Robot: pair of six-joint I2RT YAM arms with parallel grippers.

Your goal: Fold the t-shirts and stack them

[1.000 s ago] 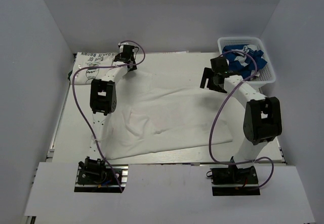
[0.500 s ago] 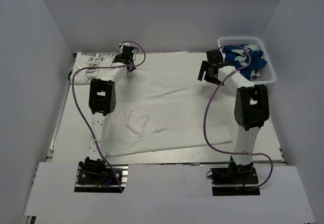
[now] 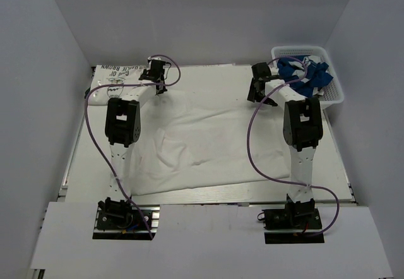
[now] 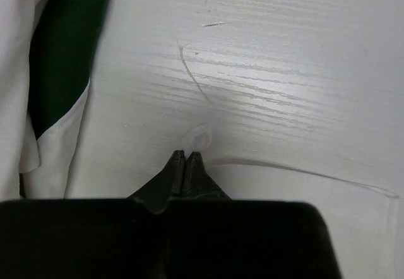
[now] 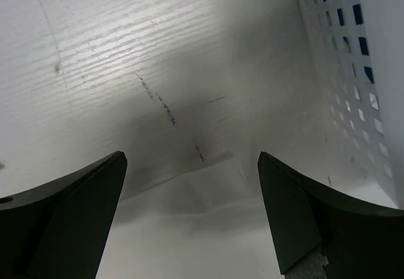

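A white t-shirt (image 3: 202, 143) lies spread and rumpled over the middle of the table. My left gripper (image 3: 158, 82) is at its far left corner, jaws shut on a small pinch of its white cloth (image 4: 199, 136); the fingertips (image 4: 178, 160) meet with no gap. My right gripper (image 3: 260, 94) hangs open over the shirt's far right corner (image 5: 202, 228), and the cloth edge lies between its fingers (image 5: 82, 197) untouched. A folded white t-shirt with green print (image 3: 117, 79) sits at the far left, its green part (image 4: 60, 52) beside my left gripper. A blue t-shirt (image 3: 306, 72) fills the basket.
The white mesh basket (image 3: 333, 94) stands at the far right corner, its wall (image 5: 353, 64) close to my right gripper's right finger. Bare white tabletop (image 4: 284, 71) stretches beyond the left gripper. Purple cables loop from both arms. White walls enclose the table.
My left gripper has shut on the white shirt's far left corner. The right arm has come down beside the basket, over the shirt's far right corner, still open.
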